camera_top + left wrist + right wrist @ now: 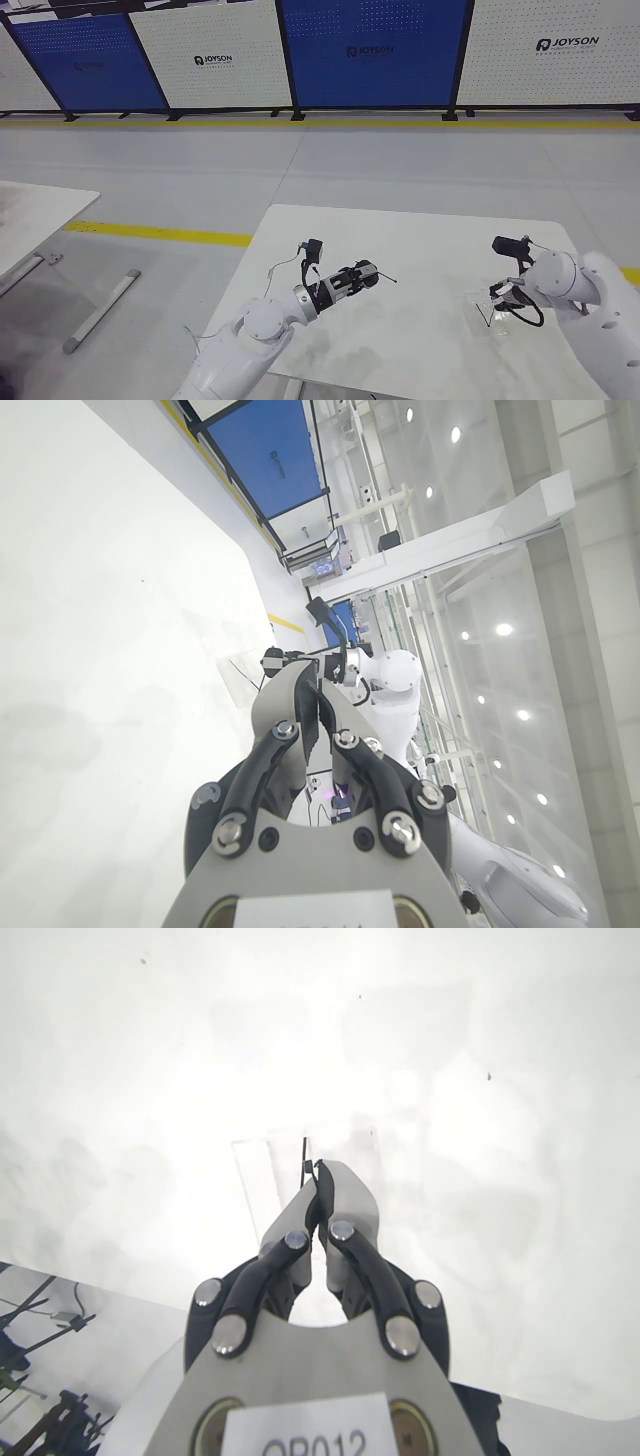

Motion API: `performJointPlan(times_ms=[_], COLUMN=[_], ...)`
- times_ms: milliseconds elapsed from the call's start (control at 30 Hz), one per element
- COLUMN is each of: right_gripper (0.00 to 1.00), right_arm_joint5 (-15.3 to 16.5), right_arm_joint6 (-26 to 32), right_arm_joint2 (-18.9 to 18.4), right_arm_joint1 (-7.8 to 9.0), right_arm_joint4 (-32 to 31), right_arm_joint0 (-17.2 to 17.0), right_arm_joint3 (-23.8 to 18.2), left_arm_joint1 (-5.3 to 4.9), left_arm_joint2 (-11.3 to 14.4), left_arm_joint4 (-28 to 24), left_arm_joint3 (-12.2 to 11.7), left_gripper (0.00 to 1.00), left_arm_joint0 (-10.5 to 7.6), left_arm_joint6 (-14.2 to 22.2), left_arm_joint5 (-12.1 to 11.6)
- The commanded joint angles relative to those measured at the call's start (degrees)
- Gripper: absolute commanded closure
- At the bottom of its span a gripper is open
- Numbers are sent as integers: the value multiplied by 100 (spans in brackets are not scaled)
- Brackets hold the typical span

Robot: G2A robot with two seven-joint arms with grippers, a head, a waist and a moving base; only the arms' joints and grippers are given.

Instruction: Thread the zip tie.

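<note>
Hands sit well apart over the white desk (420,240). In the top view the left hand (368,272) is in the lower middle of the frame, and the right hand (500,296) is at the lower right.

The left hand (313,677) has its fingers pressed together. In the top view a thin black zip tie (388,278) pokes out from its tips toward the right, raised off the desk.

The right hand (318,1175) points down at a clear tray (245,1178) that lies flat on the desk, and its fingers are closed tip to tip. A second zip tie (304,1150) runs straight out past those tips over the tray. Its small head lies just beside the fingertip, touching or nearly so. Whether the closed fingers actually pinch this tie cannot be told. In the top view the tray (484,308) shows as a faint outline just below and left of the right hand, with a thin dark line inside it.

Beyond the desk, a yellow floor line (160,233) crosses the grey floor at middle left. Blue and white panels (370,50) stand along the top of the frame.
</note>
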State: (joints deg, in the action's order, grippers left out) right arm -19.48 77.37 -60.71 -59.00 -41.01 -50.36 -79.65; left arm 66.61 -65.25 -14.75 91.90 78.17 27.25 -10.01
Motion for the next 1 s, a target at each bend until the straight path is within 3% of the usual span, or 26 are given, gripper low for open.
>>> performJointPlan(times_ms=[0, 100, 533, 600, 700, 867, 967], right_gripper=[100, 100, 100, 100, 100, 100, 100], right_arm_joint5=[0, 0, 0, 0, 0, 0, 0], right_arm_joint6=[-273, -564, -564, -837, -1167, -1764, -1796], right_arm_joint2=[-356, -839, -839, -859, -1016, -1375, -1352], right_arm_joint1=[41, 98, 98, 95, 104, 114, 119], right_arm_joint4=[94, 321, 321, 265, 209, 341, 227], right_arm_joint0=[-347, -831, -831, -889, -949, -1478, -1568], right_arm_joint3=[-432, -880, -880, -920, -1145, -1888, -1958], left_arm_joint1=[0, 0, 0, 0, 0, 0, 0], left_arm_joint2=[0, 0, 0, 0, 0, 0, 0], left_arm_joint4=[0, 0, 0, 0, 0, 0, 0], left_arm_joint3=[0, 0, 0, 0, 0, 0, 0], left_gripper=[100, 100, 100, 100, 100, 100, 100], left_arm_joint0=[0, 0, 0, 0, 0, 0, 0], left_arm_joint6=[0, 0, 0, 0, 0, 0, 0], left_arm_joint5=[0, 0, 0, 0, 0, 0, 0])
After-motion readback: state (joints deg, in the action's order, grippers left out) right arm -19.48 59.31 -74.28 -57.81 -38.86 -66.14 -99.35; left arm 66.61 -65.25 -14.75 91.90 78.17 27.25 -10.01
